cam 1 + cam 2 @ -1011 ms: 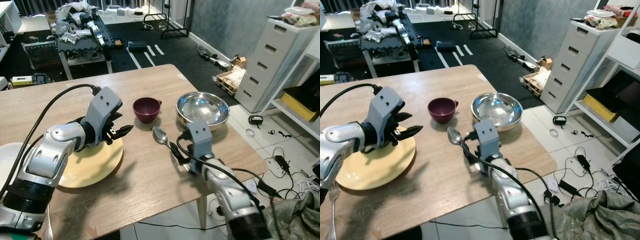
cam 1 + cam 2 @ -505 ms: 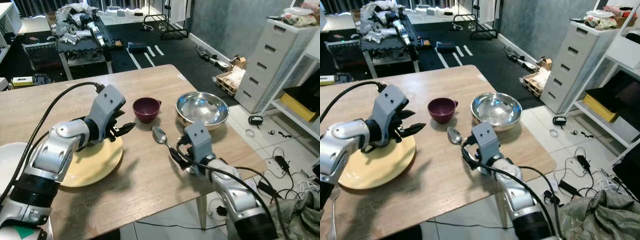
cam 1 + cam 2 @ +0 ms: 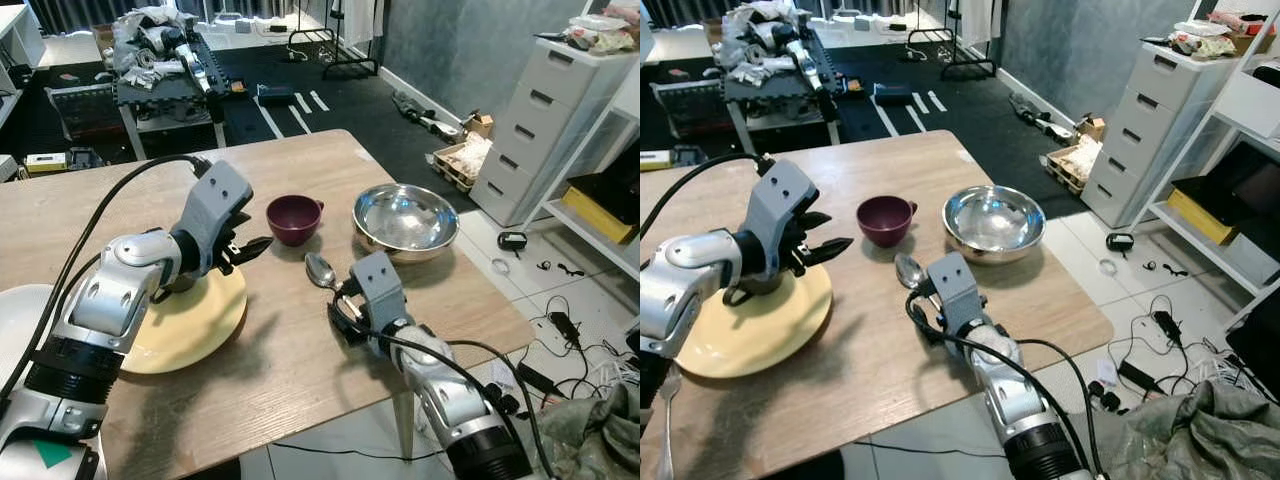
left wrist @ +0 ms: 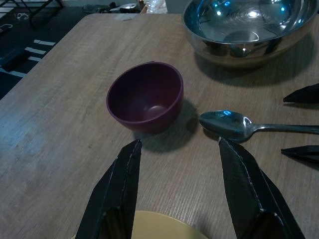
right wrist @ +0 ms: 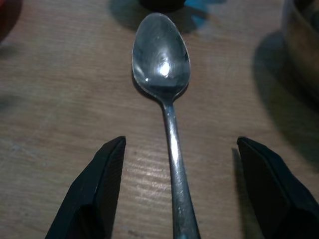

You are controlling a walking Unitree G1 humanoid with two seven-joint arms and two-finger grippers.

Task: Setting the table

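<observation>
Lying on the table [image 3: 300,350]: plate [image 3: 185,325] at left, cup [image 3: 293,218] just behind and right of it, bowl [image 3: 405,218] right of the cup, well apart. Spoon [image 3: 322,272] lying in front of the cup-bowl gap, handle running back between the spread fingers of the right gripper [image 5: 177,196]. Left gripper [image 4: 182,191] hovering over the plate's far edge, parted, pointing at the cup.
</observation>
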